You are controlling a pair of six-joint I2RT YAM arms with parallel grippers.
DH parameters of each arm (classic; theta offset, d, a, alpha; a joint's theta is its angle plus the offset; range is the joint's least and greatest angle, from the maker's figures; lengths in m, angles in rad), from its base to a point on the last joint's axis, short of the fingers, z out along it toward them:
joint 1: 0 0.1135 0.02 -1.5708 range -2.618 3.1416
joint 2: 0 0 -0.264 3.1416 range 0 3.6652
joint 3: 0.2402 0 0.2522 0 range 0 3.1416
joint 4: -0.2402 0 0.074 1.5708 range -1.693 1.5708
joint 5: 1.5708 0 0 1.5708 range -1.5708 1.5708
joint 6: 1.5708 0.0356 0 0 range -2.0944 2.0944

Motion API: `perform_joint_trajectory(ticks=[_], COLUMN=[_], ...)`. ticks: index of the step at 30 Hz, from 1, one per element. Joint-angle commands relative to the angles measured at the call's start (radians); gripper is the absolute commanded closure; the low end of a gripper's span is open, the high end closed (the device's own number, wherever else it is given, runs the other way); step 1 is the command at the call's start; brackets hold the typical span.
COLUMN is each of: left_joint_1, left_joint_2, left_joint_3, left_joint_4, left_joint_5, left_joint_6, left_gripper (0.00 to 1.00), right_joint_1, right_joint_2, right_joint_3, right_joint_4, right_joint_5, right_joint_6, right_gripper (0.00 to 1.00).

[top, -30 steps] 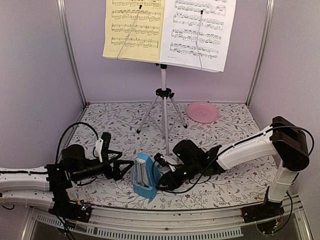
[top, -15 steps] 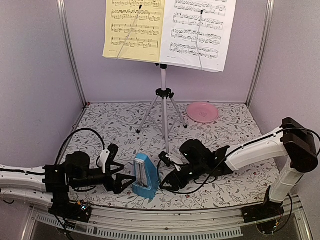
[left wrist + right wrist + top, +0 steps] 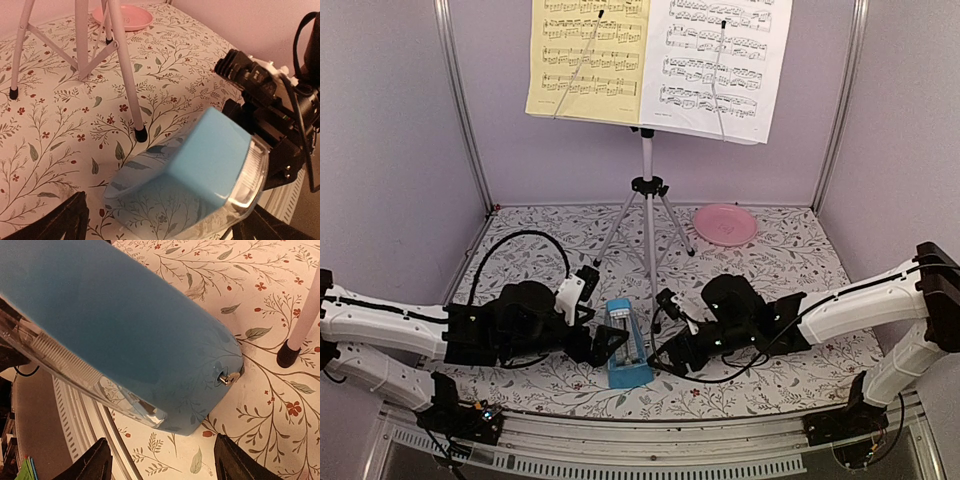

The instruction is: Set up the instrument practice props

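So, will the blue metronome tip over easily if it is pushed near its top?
Likely yes: the metronome is tall, narrowing upward from a small base, so a high push could topple it. Its glossy, sloping blue side looks slippery; a grasp might slip. The clear front cover seems thin, perhaps fragile.

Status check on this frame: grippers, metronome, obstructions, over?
Left gripper open, fingers either side of blue metronome. Right gripper open, close on its other side. Metronome on table, no clamp seen. Tripod leg just behind it.
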Motion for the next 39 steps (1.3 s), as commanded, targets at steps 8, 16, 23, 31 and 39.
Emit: perform_joint_trajectory(ticks=[8,16,23,31,39], left_joint_1=[-0.037,-0.07,-0.198,-0.211,-0.209], left_joint_2=[-0.037,-0.103,-0.174,-0.032,0.025], left_joint_3=[-0.028,-0.026,-0.048,0.077,0.145], left_joint_4=[0.03,-0.085,-0.178,-0.245,-0.378], left_joint_5=[-0.095,-0.103,-0.228,-0.36,-0.47], left_joint_6=[-0.07,-0.092,-0.221,-0.261,-0.351], left_gripper=[0.01,0.01,0.01,0.01,0.01], right_joint_1=[0.0,0.004,0.012,0.037,0.036], right_joint_2=[0.047,0.165,0.221,0.25,0.151], right_joint_3=[0.031,0.124,0.197,0.248,0.142], right_joint_4=[0.064,0.099,0.121,0.129,0.189], right_joint_5=[-0.007,-0.117,-0.167,-0.217,-0.217], right_joint_6=[-0.047,-0.099,-0.118,-0.139,-0.151], right_gripper=[0.41,0.48,0.48,0.46,0.46])
